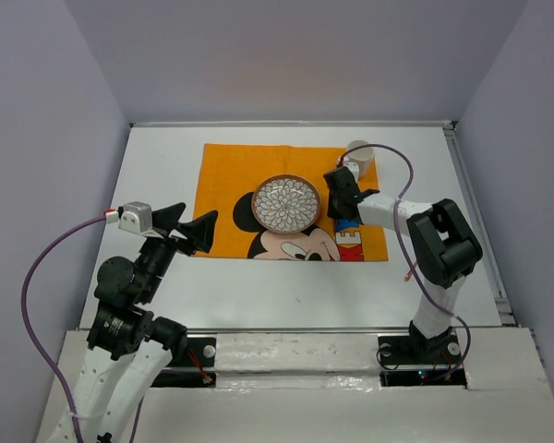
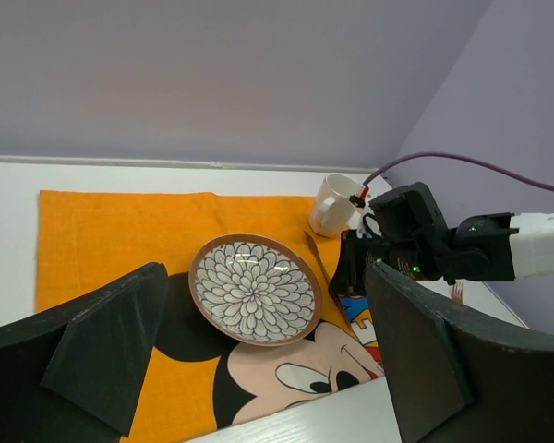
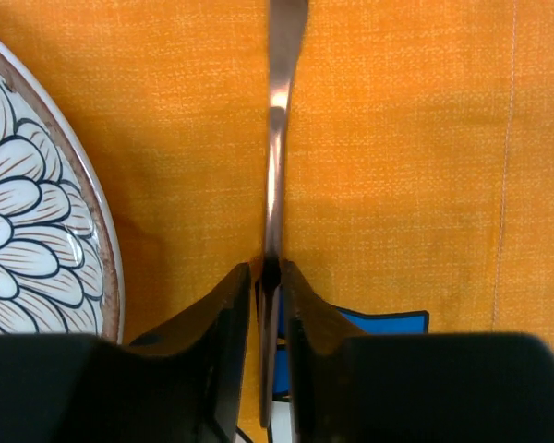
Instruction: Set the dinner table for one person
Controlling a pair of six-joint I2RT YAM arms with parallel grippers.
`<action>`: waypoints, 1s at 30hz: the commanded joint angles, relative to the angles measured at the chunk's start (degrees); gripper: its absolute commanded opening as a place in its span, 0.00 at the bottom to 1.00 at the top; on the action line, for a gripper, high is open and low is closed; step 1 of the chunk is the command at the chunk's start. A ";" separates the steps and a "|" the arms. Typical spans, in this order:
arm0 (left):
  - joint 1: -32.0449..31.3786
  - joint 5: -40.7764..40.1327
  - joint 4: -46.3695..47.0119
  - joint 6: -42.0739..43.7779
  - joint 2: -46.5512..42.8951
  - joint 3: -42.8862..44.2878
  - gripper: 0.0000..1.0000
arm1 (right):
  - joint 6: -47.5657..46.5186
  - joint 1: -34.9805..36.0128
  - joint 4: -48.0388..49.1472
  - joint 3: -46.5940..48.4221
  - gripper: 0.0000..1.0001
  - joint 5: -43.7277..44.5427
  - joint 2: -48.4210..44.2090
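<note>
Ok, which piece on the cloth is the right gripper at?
The slim metal utensil beside the flower-patterned plate; the right gripper straddles its handle. The white mug stands apart.

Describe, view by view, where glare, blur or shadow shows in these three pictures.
Top external: even, soft light, faint shadows on the dinner table. Left wrist: fingers of the left tool loom dark and soft-edged; the plate is crisp. Right wrist: glare streaks the metal utensil; the cloth weave is sharp, the right tool blurred.
</note>
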 commanded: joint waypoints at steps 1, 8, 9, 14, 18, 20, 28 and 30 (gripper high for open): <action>-0.33 1.19 2.84 0.54 -0.04 0.47 0.99 | -0.80 -0.54 2.66 2.86 0.36 -0.71 -0.17; -0.24 1.46 2.93 0.54 -0.31 0.47 0.99 | 0.08 -0.54 3.02 -2.92 0.61 -3.53 -11.48; -0.32 1.54 2.93 0.54 -0.57 0.47 0.99 | 0.43 -0.54 3.19 -4.16 0.61 -3.70 -13.60; -1.20 1.28 2.67 0.63 -2.24 0.56 0.99 | 5.87 -0.54 2.41 -15.14 0.60 -1.79 -25.99; -2.26 0.84 2.40 0.80 -5.22 0.64 0.99 | 14.48 -4.66 -3.48 -25.42 0.59 2.28 -38.20; -2.52 0.58 2.14 0.80 -6.10 0.73 0.99 | 16.34 -8.61 -5.41 -30.44 0.59 1.66 -45.33; -4.46 -0.56 1.53 0.89 -9.44 0.82 0.99 | 24.42 -23.20 -19.40 -32.56 0.57 3.78 -50.98; -4.54 -1.00 1.35 0.98 -9.97 0.91 0.99 | 24.78 -26.02 -19.22 -32.47 0.57 2.37 -49.66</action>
